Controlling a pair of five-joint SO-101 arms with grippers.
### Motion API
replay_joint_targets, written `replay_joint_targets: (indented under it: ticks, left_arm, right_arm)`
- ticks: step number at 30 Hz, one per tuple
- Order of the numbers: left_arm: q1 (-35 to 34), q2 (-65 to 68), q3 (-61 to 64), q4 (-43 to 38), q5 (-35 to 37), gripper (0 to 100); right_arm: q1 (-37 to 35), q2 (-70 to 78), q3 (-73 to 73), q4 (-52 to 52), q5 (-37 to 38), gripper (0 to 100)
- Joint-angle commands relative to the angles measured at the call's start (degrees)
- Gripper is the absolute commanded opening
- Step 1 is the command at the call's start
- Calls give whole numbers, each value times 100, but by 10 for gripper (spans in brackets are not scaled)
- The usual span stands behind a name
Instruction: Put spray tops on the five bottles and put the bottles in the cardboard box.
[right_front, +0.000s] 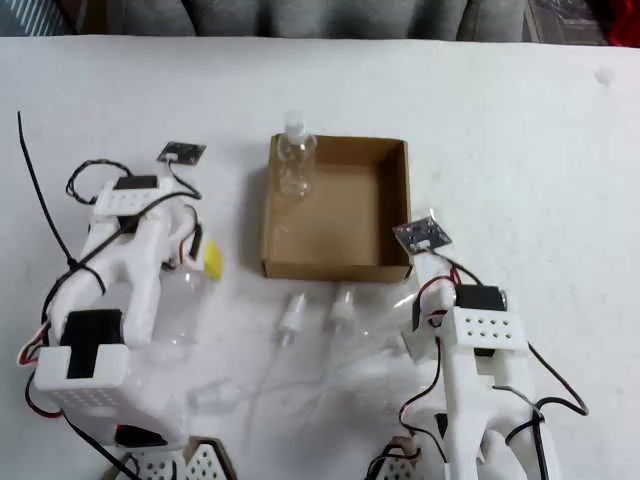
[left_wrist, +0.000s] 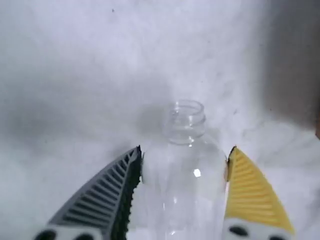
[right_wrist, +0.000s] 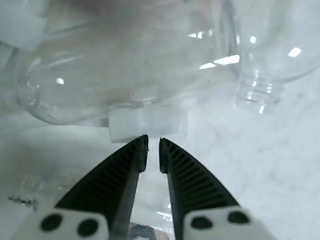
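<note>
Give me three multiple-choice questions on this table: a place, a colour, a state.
1. Where is the capped bottle? A in the cardboard box; B left of it; C in front of it.
2. The left tool has fingers coloured: A both black; B grey and yellow; C both red.
3. The held bottle has a neck that is: A open; B capped; C taped.
Key: 1 A, it shows inside the box walls; 2 B, one finger of each colour flanks the bottle; 3 A, the rim is bare.
</note>
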Motion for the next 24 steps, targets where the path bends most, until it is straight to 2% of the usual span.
replay_joint_targets:
  ticks: [1, 4, 10, 13, 16, 18, 24]
  left_arm:
    - [-171, -119, -246, 466, -352, 292]
    - [-338, -119, -299, 536, -378, 344]
    - [-330, -251, -237, 334, -325, 334]
    - [-321, -163, -220, 97, -316, 248]
    - [-119, 127, -299, 62, -316, 84]
    - [13, 347, -466, 114, -316, 15]
    - [4, 840, -985, 352, -141, 20]
  right_arm:
    - [31, -57, 88, -57, 70, 17]
    - [31, -84, 167, -180, 70, 17]
    - [13, -66, 185, -215, 70, 17]
    - [22, -66, 185, -215, 70, 17]
    - [22, -84, 185, -215, 70, 17]
    - [31, -92, 185, -215, 70, 17]
    - [31, -119, 44, -180, 70, 16]
